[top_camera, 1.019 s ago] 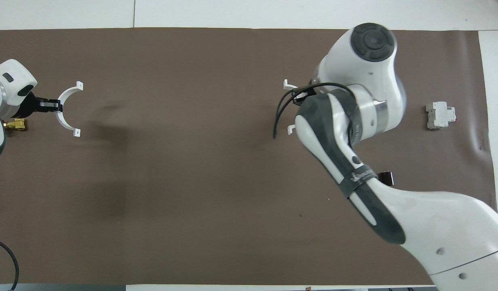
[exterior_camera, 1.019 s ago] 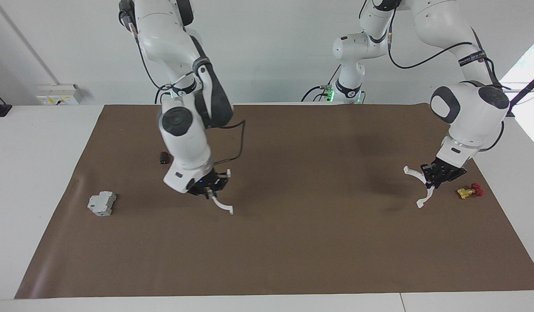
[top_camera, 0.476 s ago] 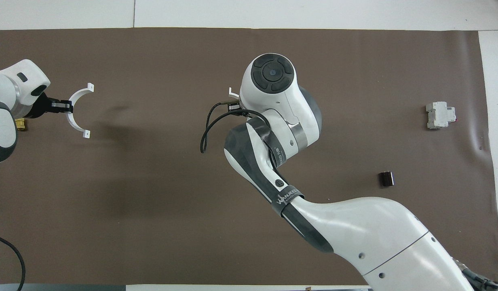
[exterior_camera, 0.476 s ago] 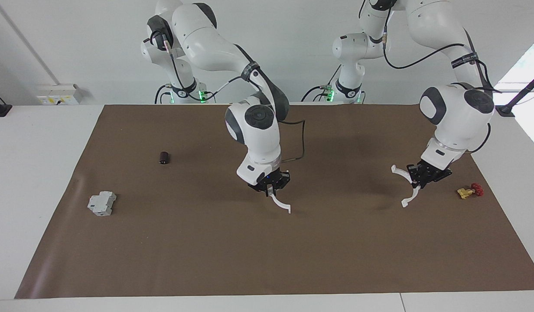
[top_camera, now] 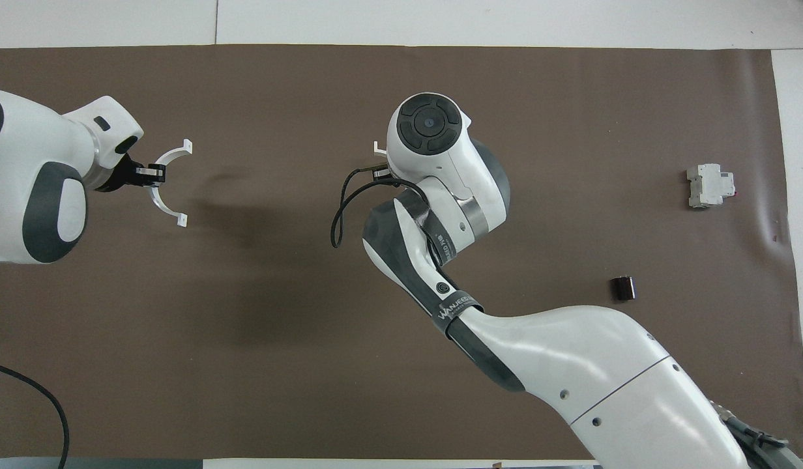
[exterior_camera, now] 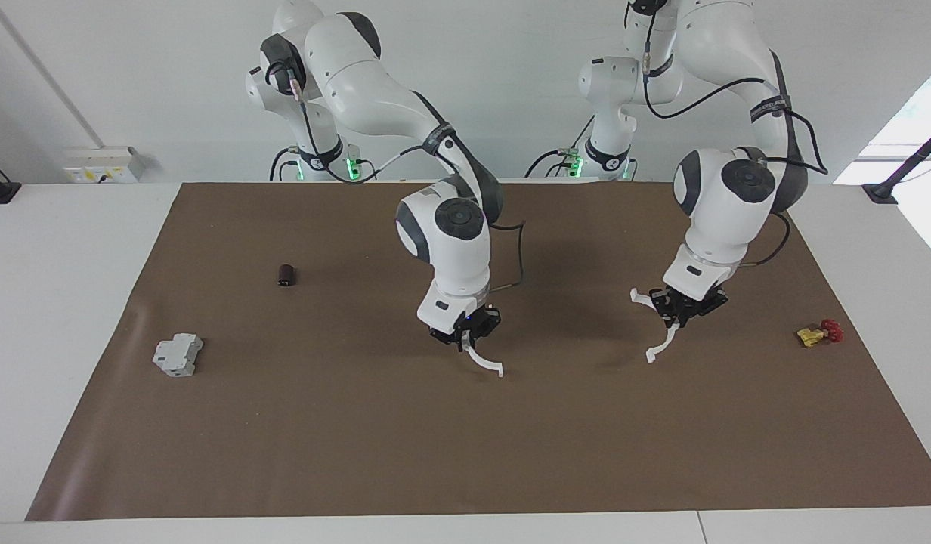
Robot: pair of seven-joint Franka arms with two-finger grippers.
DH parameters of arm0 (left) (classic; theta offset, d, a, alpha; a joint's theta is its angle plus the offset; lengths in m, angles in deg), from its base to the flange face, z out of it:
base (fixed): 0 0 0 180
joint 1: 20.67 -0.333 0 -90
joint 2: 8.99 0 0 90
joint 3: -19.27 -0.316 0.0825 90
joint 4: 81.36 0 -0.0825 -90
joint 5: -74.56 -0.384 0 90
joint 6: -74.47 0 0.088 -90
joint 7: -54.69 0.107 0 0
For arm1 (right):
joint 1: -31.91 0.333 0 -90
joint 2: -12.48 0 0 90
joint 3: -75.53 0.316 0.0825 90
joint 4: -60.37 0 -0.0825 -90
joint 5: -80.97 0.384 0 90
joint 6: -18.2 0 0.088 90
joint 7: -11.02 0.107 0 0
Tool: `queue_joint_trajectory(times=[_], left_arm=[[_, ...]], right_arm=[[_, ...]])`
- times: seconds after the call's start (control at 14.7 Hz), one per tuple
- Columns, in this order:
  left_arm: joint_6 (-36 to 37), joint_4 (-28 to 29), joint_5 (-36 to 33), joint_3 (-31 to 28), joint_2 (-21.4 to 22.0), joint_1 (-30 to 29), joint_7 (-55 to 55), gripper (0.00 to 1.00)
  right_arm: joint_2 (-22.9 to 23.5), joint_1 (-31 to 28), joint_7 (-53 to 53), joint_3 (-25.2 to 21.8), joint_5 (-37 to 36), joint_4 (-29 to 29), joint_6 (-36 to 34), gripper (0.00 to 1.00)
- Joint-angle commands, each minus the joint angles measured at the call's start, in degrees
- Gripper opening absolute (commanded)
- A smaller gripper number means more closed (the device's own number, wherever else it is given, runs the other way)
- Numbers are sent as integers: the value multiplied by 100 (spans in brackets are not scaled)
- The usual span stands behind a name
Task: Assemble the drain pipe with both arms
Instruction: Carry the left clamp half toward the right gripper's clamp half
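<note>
One thin white plastic half-ring of the drain pipe (exterior_camera: 657,326) is clamped at mid-arc in the shut jaws of the left black two-finger gripper (exterior_camera: 675,321), its open side turned toward the other half and its end tabs in a line running away from the robots. The second white plastic half-ring (exterior_camera: 485,361) is pinched in the closed jaws of the right black gripper (exterior_camera: 463,344), curving out below the jaws over the middle of the brown mat (exterior_camera: 360,438), its open side hidden by the arm. Compared with half a second ago, the left gripper has been carried nearer the right one, away from the small yellow-and-red valve (exterior_camera: 819,332), while the right gripper has barely shifted.
</note>
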Motion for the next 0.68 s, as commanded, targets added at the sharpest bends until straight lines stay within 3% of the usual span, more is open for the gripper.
queue_joint_trajectory(times=[0.0,0.14,0.27,0.34,0.48,0.61], left_arm=[[188,-337,-100,-76,-194,370,-568,0],[276,-539,-100,-76,-343,537,-744,0],[276,-619,-92,-76,-493,800,-1095,0],[276,-715,-92,-76,-606,872,-1236,0],[250,-917,-74,-76,-887,1073,-1622,0],[224,-1058,-74,-67,-1064,1275,-1703,0]], right_arm=[[26,12,-166,37,-97,-217,260,16],[44,65,-166,37,-88,-244,261,17],[44,65,-166,28,-88,-332,305,32],[44,65,-166,28,-71,-341,383,47],[44,56,-131,37,-9,-323,410,65],[-52,-48,-174,28,-53,-244,218,72]])
